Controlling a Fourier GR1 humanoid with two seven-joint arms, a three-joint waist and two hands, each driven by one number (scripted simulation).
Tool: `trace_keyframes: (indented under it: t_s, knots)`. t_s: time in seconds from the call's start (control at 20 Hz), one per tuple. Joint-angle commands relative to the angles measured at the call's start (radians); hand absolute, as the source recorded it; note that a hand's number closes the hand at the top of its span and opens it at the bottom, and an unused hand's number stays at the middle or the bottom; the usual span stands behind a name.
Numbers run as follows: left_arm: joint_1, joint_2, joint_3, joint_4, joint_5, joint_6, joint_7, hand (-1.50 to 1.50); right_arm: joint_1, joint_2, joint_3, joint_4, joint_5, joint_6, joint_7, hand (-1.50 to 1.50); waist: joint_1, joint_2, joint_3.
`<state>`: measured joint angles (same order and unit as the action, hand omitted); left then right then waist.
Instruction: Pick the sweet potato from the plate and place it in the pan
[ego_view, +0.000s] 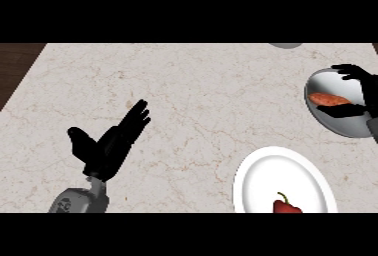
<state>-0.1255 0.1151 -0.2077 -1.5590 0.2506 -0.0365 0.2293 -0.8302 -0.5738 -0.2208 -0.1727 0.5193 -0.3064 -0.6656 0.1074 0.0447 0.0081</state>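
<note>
Tapered orange sweet potato (329, 99) lying in shiny round metal pan (322, 116), right hand (356, 76) spread open above it, left hand (111, 142) open with straight fingers over veined marble counter (199, 100), glossy white plate (260, 175) holding red pepper (286, 206)

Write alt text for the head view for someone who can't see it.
The right robot hand hovers over a grey pan holding an orange sweet potato. Nearer, a white plate carries a red pepper; the left robot hand is held open above the marble counter.

Marble counter (192, 100) bears a pan (325, 112) and plate (255, 175).
</note>
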Motion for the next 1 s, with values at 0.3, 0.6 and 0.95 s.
trace_keyframes:
  t_s: [0.3, 0.6, 0.95]
  knots:
    - [0.02, -0.003, 0.018, 0.008, -0.002, 0.011, -0.017, 0.0, -0.02, -0.012, -0.209, 0.041, -0.224, 0.3, -0.144, -1.5, -0.028, -0.006, 0.002]
    - [-0.028, -0.009, 0.027, 0.036, 0.001, 0.007, -0.014, 0.0, -0.038, -0.115, -0.224, 0.095, -0.24, 0.539, -0.059, -1.5, -0.028, 0.002, 0.001]
    - [-0.02, 0.012, 0.04, 0.009, 0.014, -0.004, 0.008, 0.0, 0.056, -0.196, -0.205, 0.084, -0.225, 0.775, -0.18, -1.5, -0.028, 0.004, 0.006]
